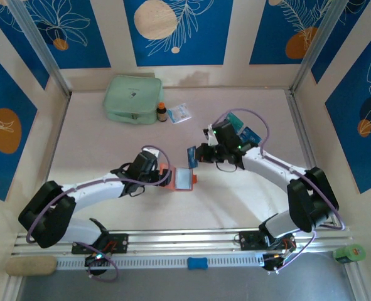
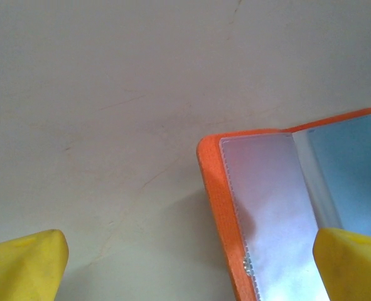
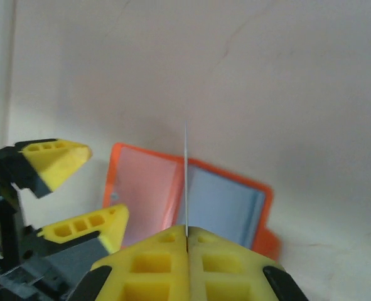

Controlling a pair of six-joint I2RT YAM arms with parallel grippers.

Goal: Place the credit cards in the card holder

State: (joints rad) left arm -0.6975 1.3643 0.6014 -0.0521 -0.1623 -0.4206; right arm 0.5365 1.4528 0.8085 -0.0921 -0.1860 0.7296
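While right hand [image 3: 186, 235] pinches card [image 3: 186, 169], wallet [image 3: 144, 188] open

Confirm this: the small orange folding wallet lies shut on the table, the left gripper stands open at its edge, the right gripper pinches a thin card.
Wrong on one count: the small orange folding wallet lies open, not shut, as the right wrist view shows. The left gripper does stand open at its edge, and the right gripper pinches a thin card.

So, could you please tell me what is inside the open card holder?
The card holder shows pale clear pockets; one looks bluish, maybe filled. Anything beneath those leaves is hidden.
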